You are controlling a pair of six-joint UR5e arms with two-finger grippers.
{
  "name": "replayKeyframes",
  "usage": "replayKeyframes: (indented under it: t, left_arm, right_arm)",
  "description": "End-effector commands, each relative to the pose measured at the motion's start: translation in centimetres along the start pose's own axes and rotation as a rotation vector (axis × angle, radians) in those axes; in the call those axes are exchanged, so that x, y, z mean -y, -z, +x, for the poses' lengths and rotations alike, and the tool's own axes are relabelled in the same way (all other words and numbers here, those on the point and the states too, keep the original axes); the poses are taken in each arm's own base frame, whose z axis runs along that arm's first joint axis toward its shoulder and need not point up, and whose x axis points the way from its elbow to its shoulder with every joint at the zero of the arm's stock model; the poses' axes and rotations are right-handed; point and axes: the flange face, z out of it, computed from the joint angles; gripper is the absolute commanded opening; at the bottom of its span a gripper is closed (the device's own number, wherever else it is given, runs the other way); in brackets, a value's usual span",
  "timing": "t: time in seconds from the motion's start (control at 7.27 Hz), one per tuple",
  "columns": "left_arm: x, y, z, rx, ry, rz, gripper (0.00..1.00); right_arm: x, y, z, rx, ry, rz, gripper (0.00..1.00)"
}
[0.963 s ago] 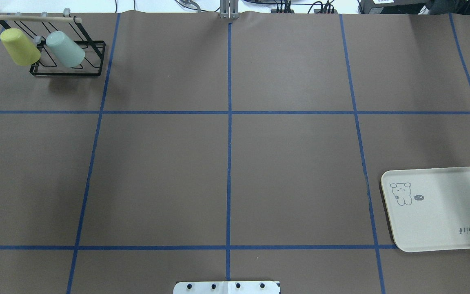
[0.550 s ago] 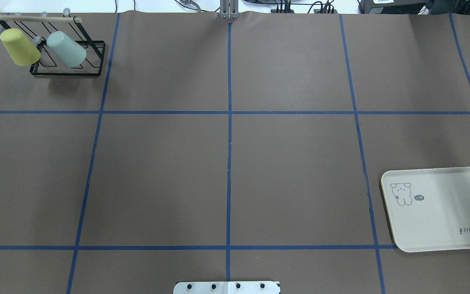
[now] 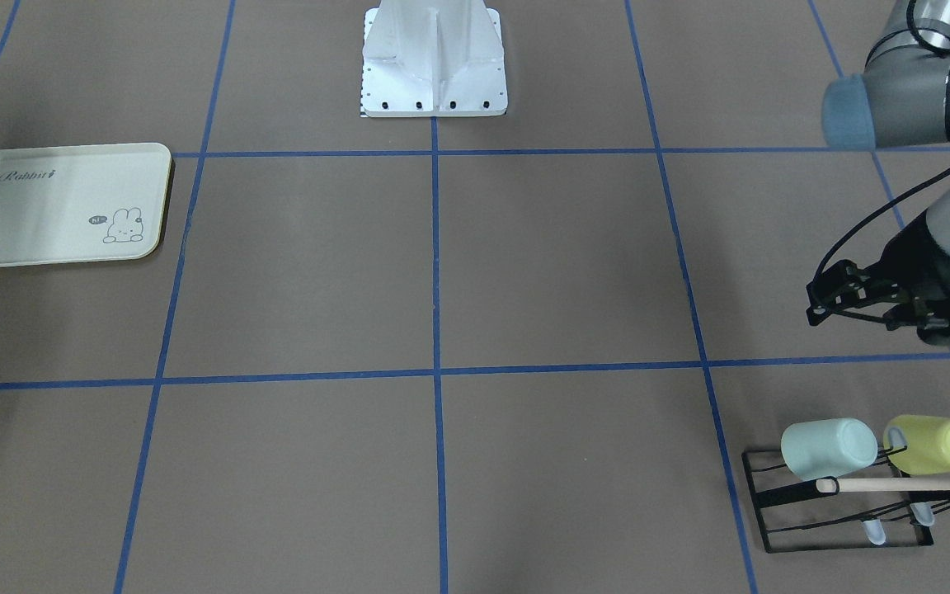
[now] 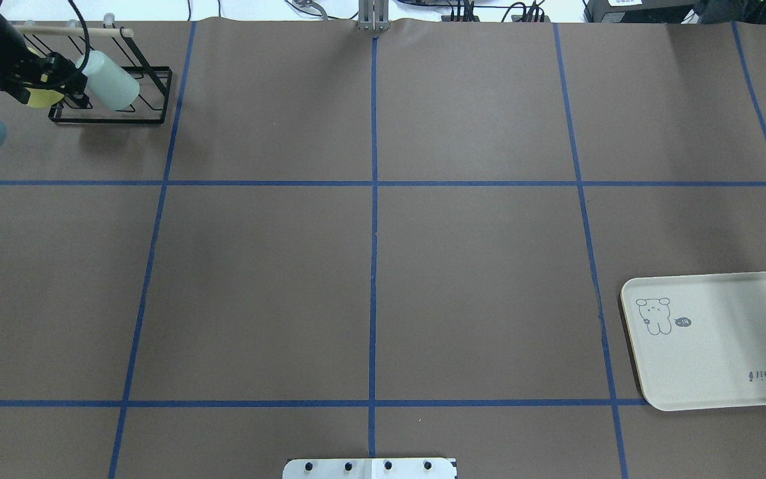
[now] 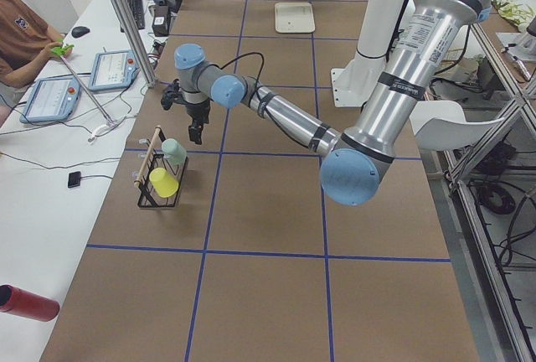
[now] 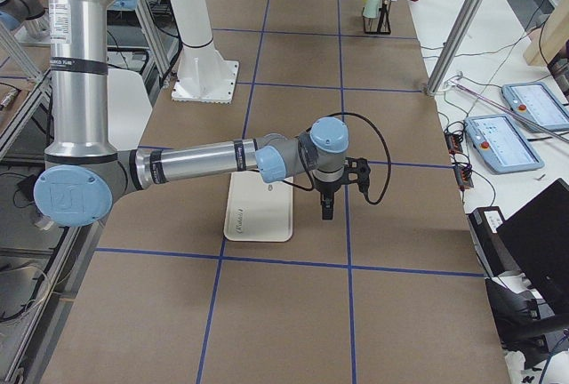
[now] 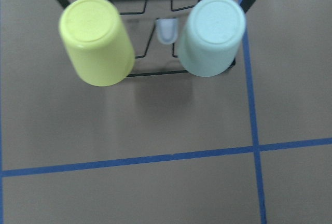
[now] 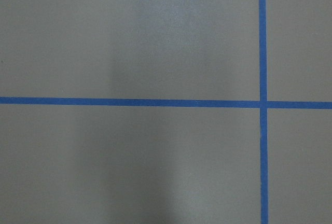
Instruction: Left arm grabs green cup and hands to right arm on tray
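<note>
From the left end of the desk (image 5: pixel 268 211), the left fingers (image 5: pixel 195 131) hang pointing down near the black wire rack (image 5: pixel 150 154), on the robot's side of it. There the green cup (image 5: pixel 174 151) sits tilted, mouth-down, beside the yellow cup (image 5: pixel 164 182); the fingers stand wide open. From overhead they cover most of the yellow cup, the green cup (image 4: pixel 112 83) is just beside them, and the tray (image 4: pixel 722 359) lies well apart at the desk's right. From the right end, the right fingers (image 6: pixel 326 209) point down near the tray, and they too stand wide open.

Overhead and front-facing cameras face each other, sharing the tray (image 4: pixel 715 299).
</note>
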Motion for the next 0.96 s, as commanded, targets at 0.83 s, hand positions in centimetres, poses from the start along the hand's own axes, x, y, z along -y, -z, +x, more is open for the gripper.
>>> replayKeyframes:
  t: [0.83]
  left_arm:
    - [8.4, -7.3, 1.1, 0.09, 0.049, -0.074, 0.99]
  right_arm:
    - [0.1, 0.0, -0.1, 0.008, 0.016, 0.014, 1.0]
